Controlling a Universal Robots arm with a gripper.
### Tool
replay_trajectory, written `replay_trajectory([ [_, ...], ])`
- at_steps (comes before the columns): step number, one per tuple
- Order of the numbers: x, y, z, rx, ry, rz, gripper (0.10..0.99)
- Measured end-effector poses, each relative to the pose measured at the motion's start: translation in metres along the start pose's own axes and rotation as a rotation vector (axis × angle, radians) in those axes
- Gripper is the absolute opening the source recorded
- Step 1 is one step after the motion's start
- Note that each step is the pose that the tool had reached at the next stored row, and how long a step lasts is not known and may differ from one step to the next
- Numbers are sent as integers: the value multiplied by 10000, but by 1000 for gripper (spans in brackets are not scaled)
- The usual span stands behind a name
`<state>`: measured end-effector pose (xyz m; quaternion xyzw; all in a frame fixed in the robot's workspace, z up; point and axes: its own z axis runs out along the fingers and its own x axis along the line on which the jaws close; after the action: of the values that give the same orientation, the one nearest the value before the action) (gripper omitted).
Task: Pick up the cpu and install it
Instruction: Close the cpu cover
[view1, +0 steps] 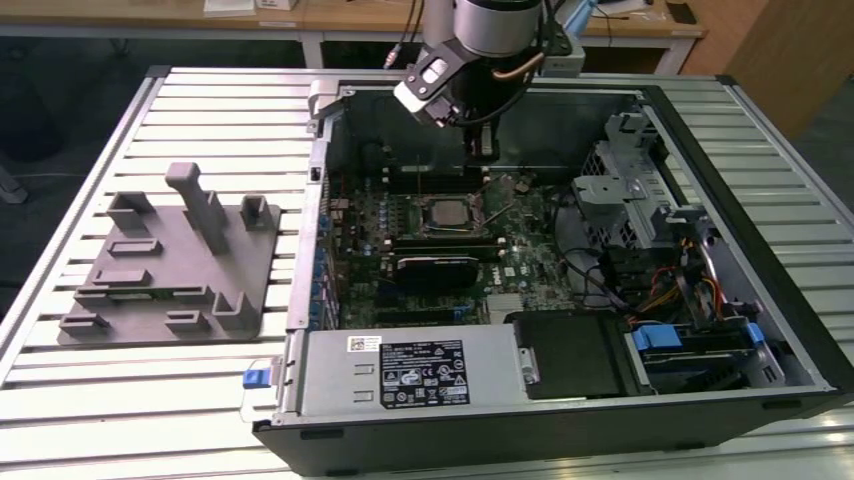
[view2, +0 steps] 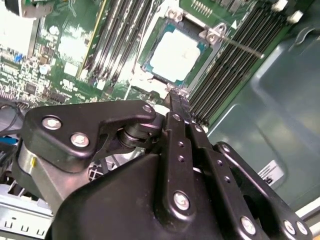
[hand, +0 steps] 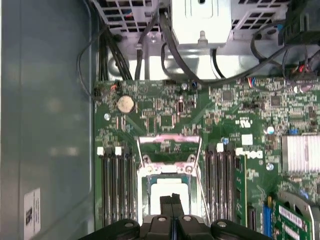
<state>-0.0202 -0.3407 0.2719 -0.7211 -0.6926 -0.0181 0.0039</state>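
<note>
The cpu (view2: 175, 57), a pale silvery square, lies flat in the motherboard socket (view2: 156, 70) between the memory slots; it also shows in the exterior view (view1: 447, 213) and the first wrist view (hand: 156, 192). My gripper (view1: 481, 152) hangs above the board, a little behind the socket toward the case's back wall. In both wrist views its fingertips (view2: 174, 96) (hand: 172, 201) are pressed together with nothing between them, just off the chip's edge. The socket's metal load frame (hand: 170, 145) stands flipped open.
The open computer case (view1: 694, 130) stands on a slatted metal table (view1: 200, 110). A grey plastic fixture with upright posts (view1: 174, 265) stands at the exterior view's left. A silvery heatsink block (view1: 434, 270), drive cage (view1: 627, 190), cables and power supply (view1: 400, 370) crowd the case.
</note>
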Motion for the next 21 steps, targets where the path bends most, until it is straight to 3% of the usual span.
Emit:
replay_trajectory([
  [8, 8, 194, 4, 87, -3, 3, 106],
  [21, 24, 597, 12, 294, -12, 10, 106],
])
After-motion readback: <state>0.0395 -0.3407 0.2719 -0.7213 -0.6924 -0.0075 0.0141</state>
